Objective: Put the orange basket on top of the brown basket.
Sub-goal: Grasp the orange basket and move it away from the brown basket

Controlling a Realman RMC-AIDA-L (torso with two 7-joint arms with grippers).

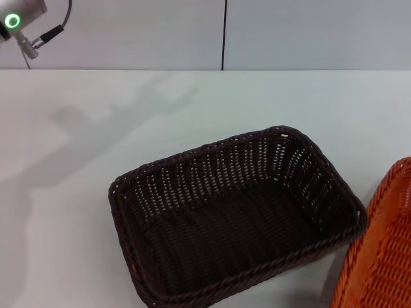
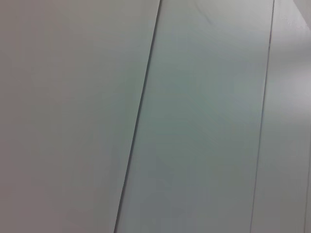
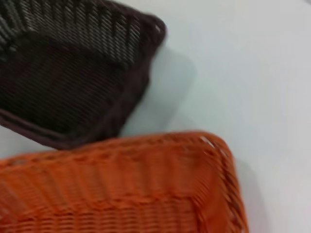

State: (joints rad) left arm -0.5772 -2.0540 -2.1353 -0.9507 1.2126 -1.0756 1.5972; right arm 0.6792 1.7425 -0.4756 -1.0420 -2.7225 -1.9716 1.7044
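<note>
The brown basket [image 1: 231,231] stands upright and empty on the white table in the middle of the head view. It also shows in the right wrist view [image 3: 68,77]. The orange basket [image 1: 379,256] is at the lower right edge of the head view, cut off by the frame, close beside the brown basket's right corner. The right wrist view shows the orange basket [image 3: 121,184] close up, so my right arm is just above it. The right gripper's fingers are hidden. Part of my left arm [image 1: 16,19] is raised at the far left; its gripper is out of view.
The white table [image 1: 192,109] stretches behind and to the left of the baskets. A pale wall with a dark vertical seam [image 1: 224,35] stands behind the table. The left wrist view shows only wall panels [image 2: 204,121].
</note>
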